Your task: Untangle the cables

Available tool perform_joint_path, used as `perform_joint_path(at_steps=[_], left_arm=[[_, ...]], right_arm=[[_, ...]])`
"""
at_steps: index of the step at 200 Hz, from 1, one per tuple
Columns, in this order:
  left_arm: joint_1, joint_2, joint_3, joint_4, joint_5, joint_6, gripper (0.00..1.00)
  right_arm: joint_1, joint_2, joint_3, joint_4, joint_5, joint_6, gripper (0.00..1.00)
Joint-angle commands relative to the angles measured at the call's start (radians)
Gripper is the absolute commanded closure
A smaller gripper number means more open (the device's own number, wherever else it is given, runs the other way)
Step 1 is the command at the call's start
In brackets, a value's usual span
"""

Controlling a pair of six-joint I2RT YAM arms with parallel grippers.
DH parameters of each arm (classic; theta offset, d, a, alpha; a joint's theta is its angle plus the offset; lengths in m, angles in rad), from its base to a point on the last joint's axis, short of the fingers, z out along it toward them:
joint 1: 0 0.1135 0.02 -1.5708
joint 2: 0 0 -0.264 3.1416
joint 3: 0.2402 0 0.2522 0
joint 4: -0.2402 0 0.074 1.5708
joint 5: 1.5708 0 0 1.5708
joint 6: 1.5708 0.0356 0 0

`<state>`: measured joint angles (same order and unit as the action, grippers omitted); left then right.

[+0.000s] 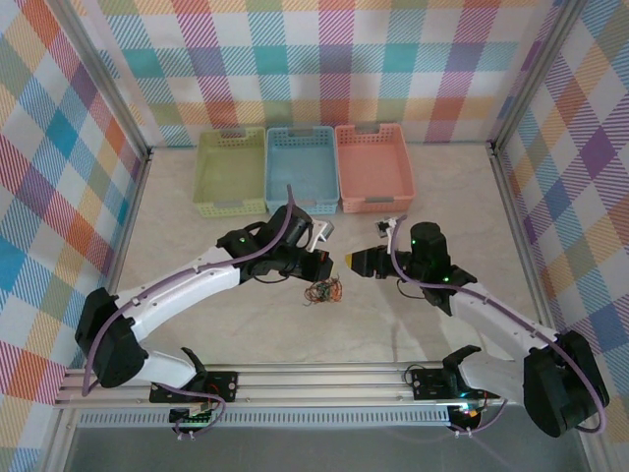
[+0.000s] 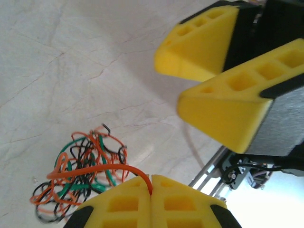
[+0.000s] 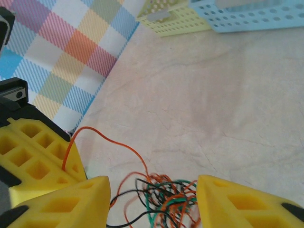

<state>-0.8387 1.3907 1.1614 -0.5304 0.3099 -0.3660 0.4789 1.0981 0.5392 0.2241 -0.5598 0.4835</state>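
Observation:
The cables [image 1: 322,291] lie as a small tangle of thin orange, black and green wires on the table, between and just in front of the two grippers. My left gripper [image 2: 151,190] is shut on one orange cable [image 2: 102,167], which arcs from the pinch back down into the tangle [image 2: 80,175]. My right gripper [image 3: 152,209] stands open well above the tangle [image 3: 166,199] and to its right, with nothing clamped. In the top view the left gripper [image 1: 327,265] and the right gripper [image 1: 353,263] nearly meet tip to tip.
Three baskets stand in a row at the back: green [image 1: 231,173], blue [image 1: 302,169] and salmon [image 1: 373,167]. Checked walls close in the left, right and back sides. The right gripper's yellow fingers [image 2: 204,42] are close beside the left one.

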Motion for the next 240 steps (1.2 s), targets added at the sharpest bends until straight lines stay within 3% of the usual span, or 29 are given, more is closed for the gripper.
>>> perform_joint_path(at_steps=[1, 98, 150, 240], left_arm=[[-0.008, -0.038, 0.037, -0.042, 0.041, 0.005, 1.00], [-0.009, -0.043, 0.120, -0.086, 0.116, 0.033, 1.00], [-0.009, -0.040, 0.141, -0.079, 0.155, 0.034, 1.00], [-0.008, -0.055, 0.210, -0.091, 0.212, 0.033, 1.00]], right_arm=[[0.015, 0.024, 0.019, 0.101, -0.059, -0.039, 0.50], [0.103, 0.102, 0.072, 0.143, -0.120, -0.086, 0.59], [0.132, 0.172, 0.132, 0.118, -0.091, -0.089, 0.53], [0.152, 0.272, 0.205, 0.067, -0.088, -0.058, 0.55]])
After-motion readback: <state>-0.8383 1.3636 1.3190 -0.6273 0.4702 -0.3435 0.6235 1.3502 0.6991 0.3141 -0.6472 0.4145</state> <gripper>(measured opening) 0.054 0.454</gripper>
